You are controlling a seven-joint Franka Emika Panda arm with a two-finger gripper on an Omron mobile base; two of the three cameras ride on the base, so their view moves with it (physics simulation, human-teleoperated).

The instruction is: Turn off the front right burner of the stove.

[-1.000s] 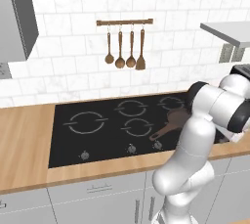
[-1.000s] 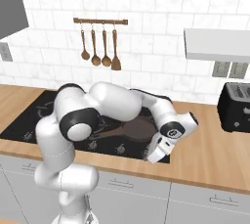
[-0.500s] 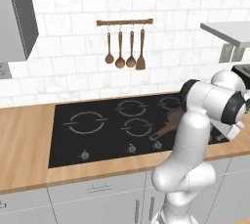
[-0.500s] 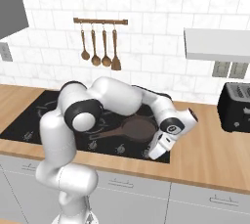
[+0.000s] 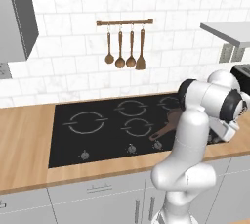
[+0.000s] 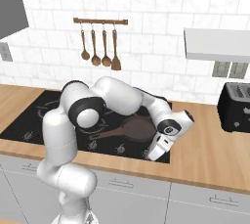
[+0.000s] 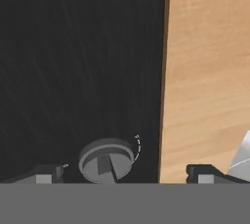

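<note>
White-tiled kitchen, wooden counter [image 6: 205,149], black glass stove [image 5: 97,137] set into it.

My gripper [image 7: 119,174] hangs low over the stove's front right corner, fingers spread wide, holding nothing. In the hand view a round grey knob [image 7: 106,160] sits between the two fingertips [image 7: 43,174], close to the stove's edge beside the wood. A brown skillet [image 6: 136,129] rests on the front right burner, just behind the hand. Four wooden utensils [image 5: 125,54] hang on a rail on the wall.
</note>
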